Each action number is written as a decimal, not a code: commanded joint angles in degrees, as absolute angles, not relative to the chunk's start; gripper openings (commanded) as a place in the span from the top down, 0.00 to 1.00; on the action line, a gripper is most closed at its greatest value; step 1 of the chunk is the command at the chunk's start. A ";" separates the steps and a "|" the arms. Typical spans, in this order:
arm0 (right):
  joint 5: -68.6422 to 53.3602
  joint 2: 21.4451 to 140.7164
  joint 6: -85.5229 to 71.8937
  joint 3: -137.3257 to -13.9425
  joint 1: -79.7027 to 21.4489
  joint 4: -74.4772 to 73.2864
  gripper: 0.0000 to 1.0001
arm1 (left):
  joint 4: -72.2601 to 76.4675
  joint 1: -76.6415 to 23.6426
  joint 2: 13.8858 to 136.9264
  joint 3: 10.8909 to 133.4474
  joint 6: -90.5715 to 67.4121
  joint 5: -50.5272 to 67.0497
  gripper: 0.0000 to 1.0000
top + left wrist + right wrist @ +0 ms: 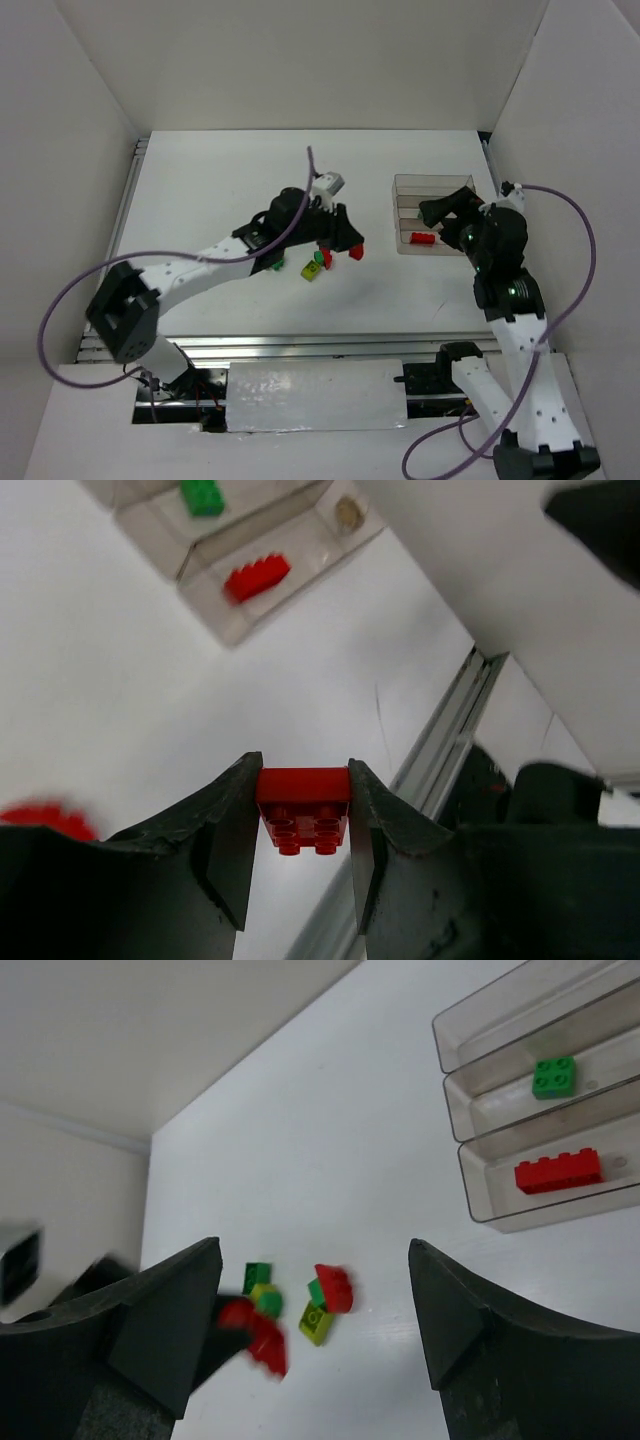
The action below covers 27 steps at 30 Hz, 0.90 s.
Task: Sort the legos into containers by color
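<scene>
The left hand (303,815) is shut on a small red brick (303,798), pinched by its sides between the two fingers with a smooth side facing the wrist camera and its studs showing below that in the picture. In the top view the brick hangs over the desk (220,200), apparently clear of the surface, between the loose bricks (311,271) on its left and the tray (397,215) on its right. The tray's compartment nearest the arms holds a long red brick (423,238), and the wrist views show a green brick (553,1076) in the next one, so red most likely belongs in that near end compartment. To do the drop well, the left hand should probably travel right at this height and line the brick up with the length of the narrow slot. It should come low enough that the brick cannot bounce over the thin clear walls, and open only once the brick is inside them. Landing beside the long red brick rather than on it would keep it from tipping out. The right hand (313,1250) stands wide and holds nothing, and from above it sits over the far right part of the tray. A clash there looks like the main risk, so it should give way first.
</scene>
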State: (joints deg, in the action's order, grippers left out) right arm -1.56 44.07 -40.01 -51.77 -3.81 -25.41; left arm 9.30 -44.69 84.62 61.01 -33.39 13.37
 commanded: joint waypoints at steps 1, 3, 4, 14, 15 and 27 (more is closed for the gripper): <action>-5.00 37.29 -41.49 -49.22 -4.22 -30.66 0.17 | 23.20 -46.84 95.33 73.88 -33.49 16.35 0.99; -3.87 32.46 -41.14 -50.97 -4.22 -35.50 0.17 | 21.46 -48.69 105.00 85.17 -32.26 14.60 0.98; -3.17 31.30 -41.22 -52.54 -4.22 -36.90 0.16 | 20.66 -49.56 111.21 89.26 -31.47 13.98 0.98; -7.90 25.05 -40.43 -56.51 -4.22 -42.63 0.16 | 13.01 -50.80 137.72 123.30 -28.66 7.48 0.78; -8.52 24.87 -40.26 -56.60 -4.13 -42.71 0.16 | 13.44 -51.06 139.29 123.92 -27.78 6.51 0.75; -16.79 21.53 -38.50 -54.23 -4.22 -42.98 0.16 | 14.23 -51.68 145.90 127.45 -23.46 0.44 0.24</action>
State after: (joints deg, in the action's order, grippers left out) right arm -13.82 21.61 -40.27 -54.26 -3.99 -42.83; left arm 11.00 -51.24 145.43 126.37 -25.02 2.37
